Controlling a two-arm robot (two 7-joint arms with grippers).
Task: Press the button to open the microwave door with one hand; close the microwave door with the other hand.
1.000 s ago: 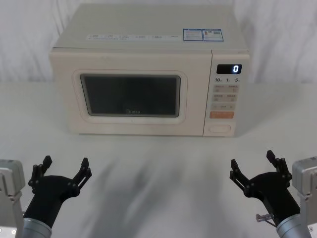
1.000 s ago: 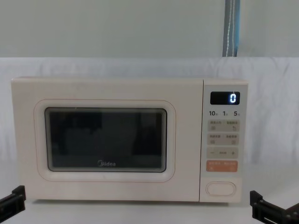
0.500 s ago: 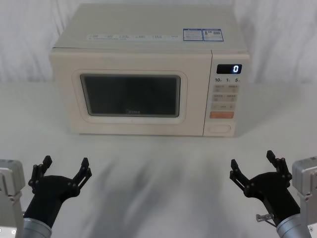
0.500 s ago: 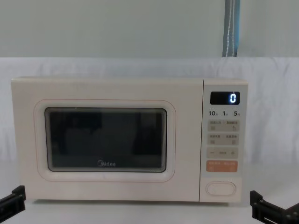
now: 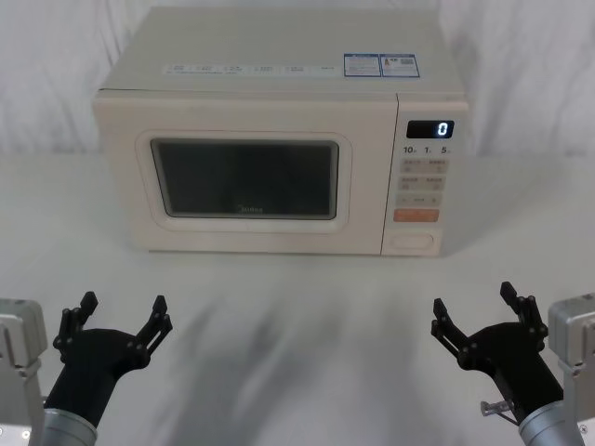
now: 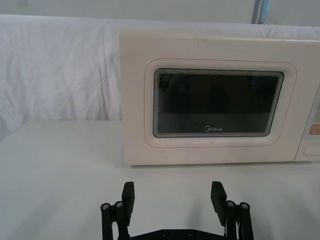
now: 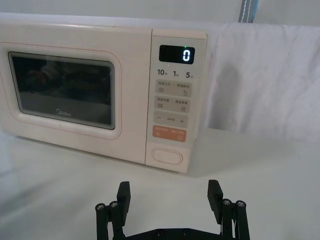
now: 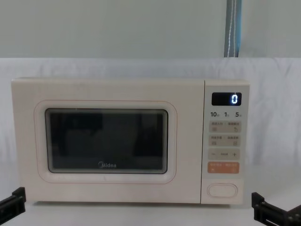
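- The button [image 5: 413, 242] sits at the microwave [image 5: 279, 130]'s lower right front corner, long axis horizontal, under the orange key [image 5: 416, 216].
- The right gripper [image 5: 476, 316], fingers spread and empty, is nearer, well short of it.
- The left gripper [image 5: 119, 319], also spread, faces the shut microwave door [image 5: 246, 177].
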